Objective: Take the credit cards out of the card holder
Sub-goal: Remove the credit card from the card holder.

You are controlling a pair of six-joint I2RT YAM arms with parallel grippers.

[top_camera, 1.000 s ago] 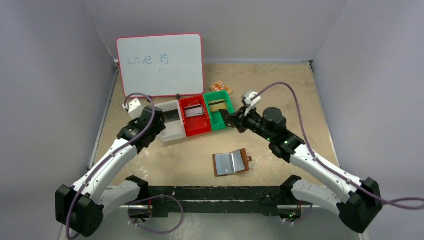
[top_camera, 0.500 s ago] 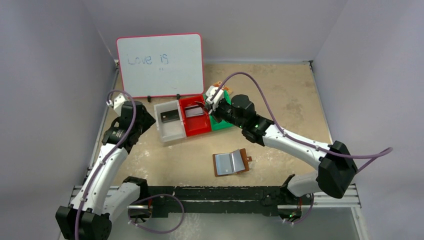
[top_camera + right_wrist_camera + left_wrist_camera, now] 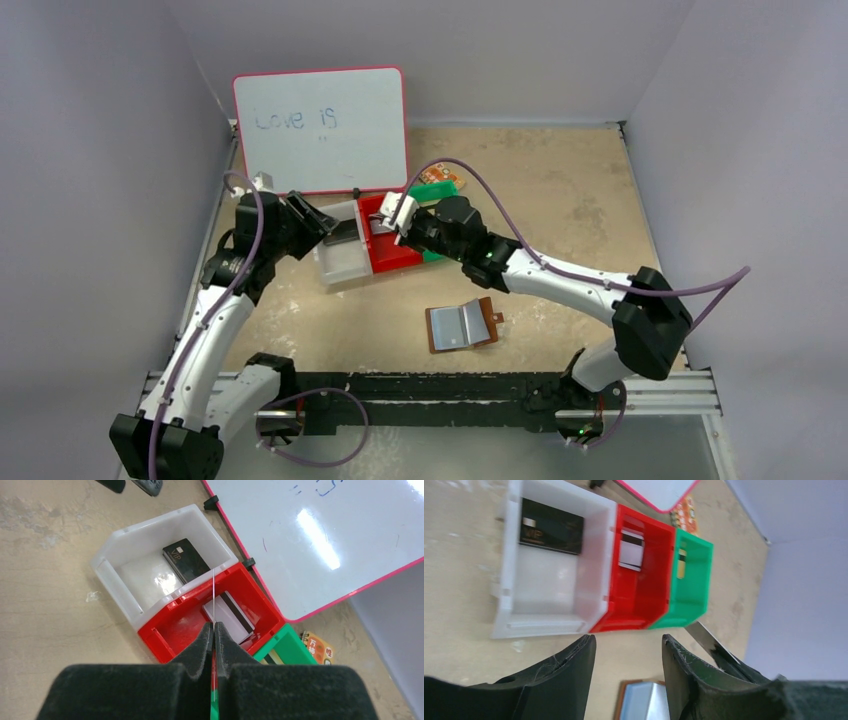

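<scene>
Three bins (image 3: 549, 590) toward the far-left corner of the surface (image 3: 560, 200) each hold one of the credit cards (image 3: 551, 526). The card holder (image 3: 462, 327) lies open by the near edge. The left gripper (image 3: 627, 647) jaws gape empty. The right gripper (image 3: 214, 627) jaws pinch a fourth card (image 3: 213, 595) over the red bin (image 3: 185, 625), so the task looks nearly done.

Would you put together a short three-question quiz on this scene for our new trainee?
1. Which bin holds the black card? A red, B white, C green.
2. True or false: the card holder lies closed.
3. What is the right gripper pinching?
Key: 1 B, the white bin. 2 False, it lies open. 3 A thin card, seen edge-on, over the red bin.
</scene>
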